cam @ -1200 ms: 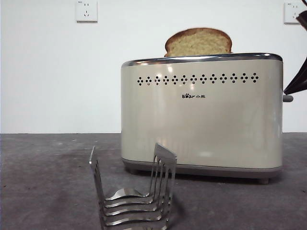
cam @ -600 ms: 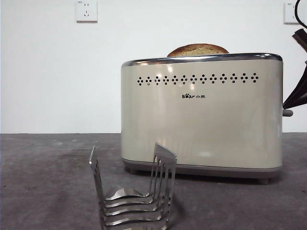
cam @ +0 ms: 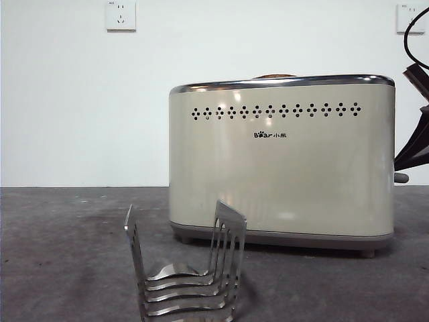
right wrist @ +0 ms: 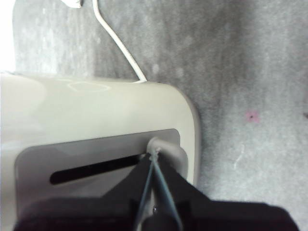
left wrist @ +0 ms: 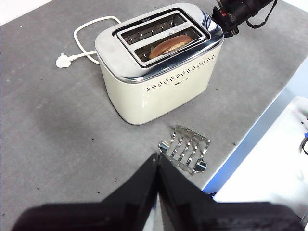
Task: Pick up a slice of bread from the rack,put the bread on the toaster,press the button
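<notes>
The cream toaster (cam: 281, 161) stands mid-table. The slice of bread (cam: 275, 76) is sunk in its slot, with only a thin brown sliver above the chrome rim. The left wrist view shows its crust in the near slot (left wrist: 171, 44). My right gripper (right wrist: 153, 156) is shut, its tips pressing on the grey button (right wrist: 162, 148) low in the end slot. In the front view it (cam: 415, 151) sits at the right edge above the button (cam: 401, 178). The steel rack (cam: 188, 268) stands empty in front. My left gripper (left wrist: 157, 158) is shut and empty, high above the rack (left wrist: 187, 151).
A white cord (left wrist: 91, 36) with its plug (left wrist: 62, 60) lies on the grey table behind the toaster. The table's edge (left wrist: 250, 144) runs close beside the rack. Two wall sockets (cam: 120, 15) are on the white wall.
My right gripper has pushed the button down the toaster's end. The bread has sunk from standing well above the rim to almost out of sight.
</notes>
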You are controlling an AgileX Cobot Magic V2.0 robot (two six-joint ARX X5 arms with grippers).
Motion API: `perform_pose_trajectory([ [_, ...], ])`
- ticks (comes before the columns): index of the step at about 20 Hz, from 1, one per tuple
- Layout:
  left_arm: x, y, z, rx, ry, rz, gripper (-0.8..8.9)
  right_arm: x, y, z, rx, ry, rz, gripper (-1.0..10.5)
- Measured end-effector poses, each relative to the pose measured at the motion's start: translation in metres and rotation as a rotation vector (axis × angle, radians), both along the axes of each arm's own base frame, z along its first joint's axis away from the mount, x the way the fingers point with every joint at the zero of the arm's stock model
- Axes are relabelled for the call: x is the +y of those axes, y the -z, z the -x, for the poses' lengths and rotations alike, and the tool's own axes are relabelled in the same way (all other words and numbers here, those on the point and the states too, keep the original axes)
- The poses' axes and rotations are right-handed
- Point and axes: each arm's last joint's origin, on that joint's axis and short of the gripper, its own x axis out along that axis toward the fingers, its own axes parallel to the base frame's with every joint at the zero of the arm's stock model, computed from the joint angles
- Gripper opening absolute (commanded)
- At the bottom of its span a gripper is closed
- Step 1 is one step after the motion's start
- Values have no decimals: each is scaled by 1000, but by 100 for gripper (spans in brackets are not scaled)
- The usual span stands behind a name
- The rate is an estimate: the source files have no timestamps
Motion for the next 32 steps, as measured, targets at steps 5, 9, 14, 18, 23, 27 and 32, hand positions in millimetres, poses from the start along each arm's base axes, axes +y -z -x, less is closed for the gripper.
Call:
perform_pose_trajectory([
  [5, 0, 0, 0, 0, 0, 0, -8, 0, 3, -1, 22, -15, 29, -7],
  [9, -1, 0, 0, 2, 0, -1, -8, -1, 4, 0, 24, -18, 54, -7],
  [14, -1, 0, -1, 6, -4, 0, -8, -1, 4, 0, 25, -19, 54, -7],
  [18, -1, 0, -1, 6, -4, 0, -8, -1, 4, 0, 25, -19, 54, -7],
  [23, -1, 0, -1, 6, -4, 0, -8, -1, 3, 0, 17, -24, 41, -7],
  [27, -1, 0, -1, 6, -4, 0, -8, -1, 2, 0, 4, -23, 42, -7],
  [32, -1, 0, -1, 6, -4, 0, -8, 0, -3, 2, -15, -13, 35, -7],
])
